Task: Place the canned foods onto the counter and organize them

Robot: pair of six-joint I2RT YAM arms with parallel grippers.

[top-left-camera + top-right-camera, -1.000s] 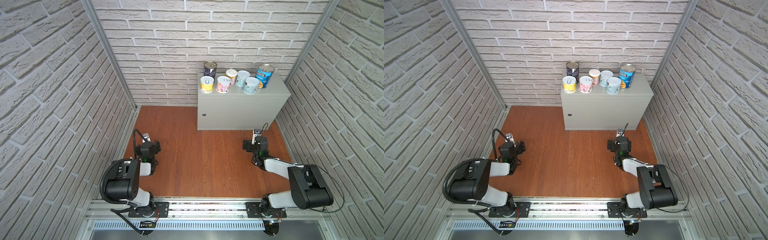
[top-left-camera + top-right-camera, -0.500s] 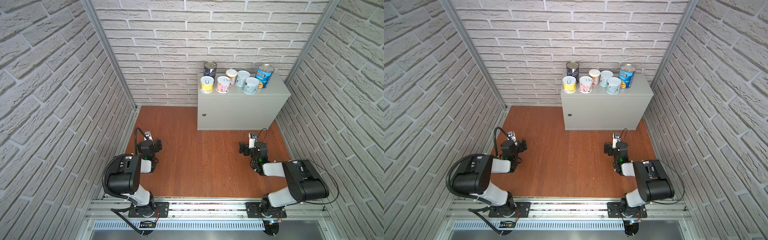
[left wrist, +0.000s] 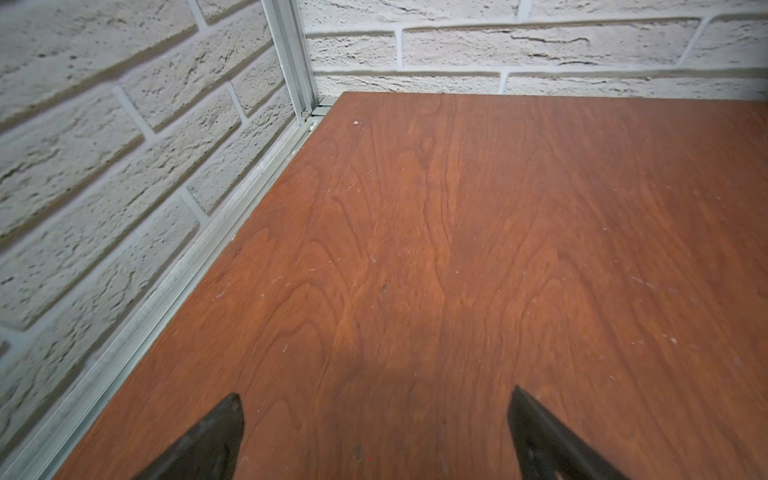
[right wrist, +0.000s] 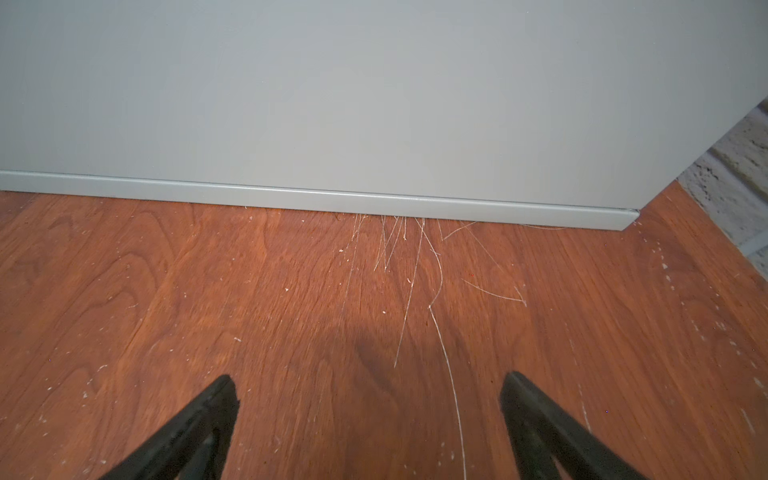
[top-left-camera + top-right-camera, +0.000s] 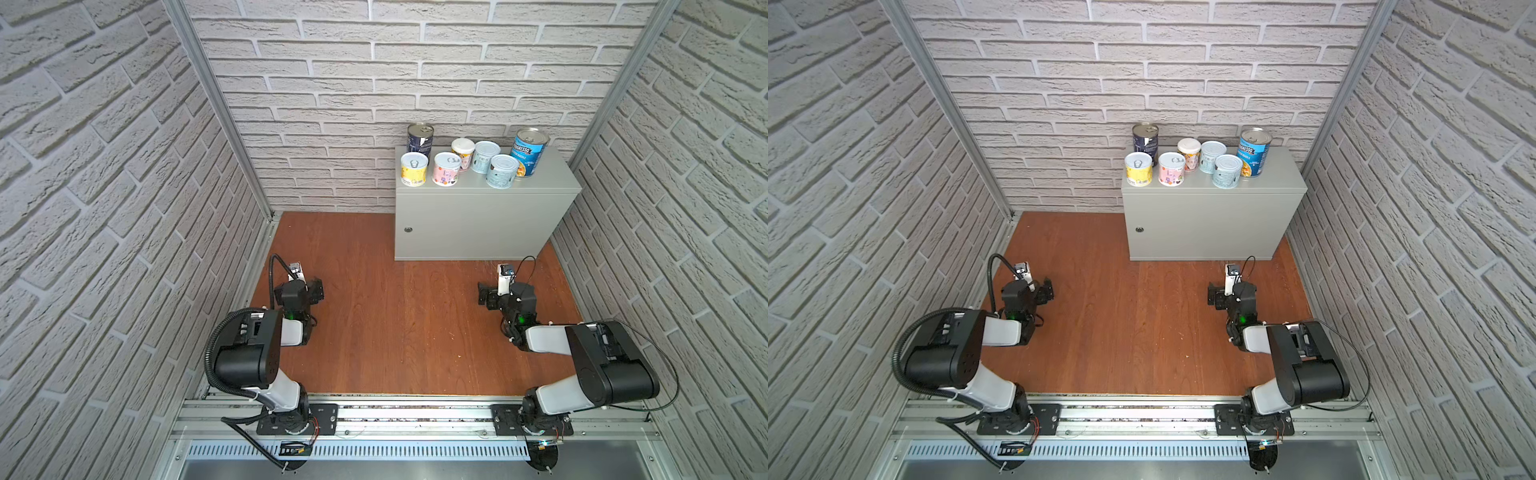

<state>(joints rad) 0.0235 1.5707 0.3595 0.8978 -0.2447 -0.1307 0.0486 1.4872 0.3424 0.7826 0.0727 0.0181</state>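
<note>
"Grey counter (image 5: pixel 478 224), what sits on top?"

"I count seven cans (image 5: pixel 1171 169), all upright on it. The navy can (image 5: pixel 419 139) stands at the back left corner and the blue can (image 5: pixel 528 153) at the back right. Between them are a yellow can (image 5: pixel 414 169), a pink can (image 5: pixel 446 169), a peach can (image 5: pixel 462 153) and two teal cans (image 5: pixel 503 171), close together; I cannot tell which ones touch."

"And your grippers?"

"My left gripper (image 3: pixel 376 395) has its jaws spread wide and holds nothing. It hangs low over the floor (image 3: pixel 457 249), near the left wall (image 3: pixel 104 187). My right gripper (image 4: pixel 370 378) is spread just as wide, also empty. It points at the counter's front, near its bottom edge."

"What is under it?"

"Red-brown wood, with pale scratches (image 4: pixel 415 270) fanning out from the counter's foot."
</note>
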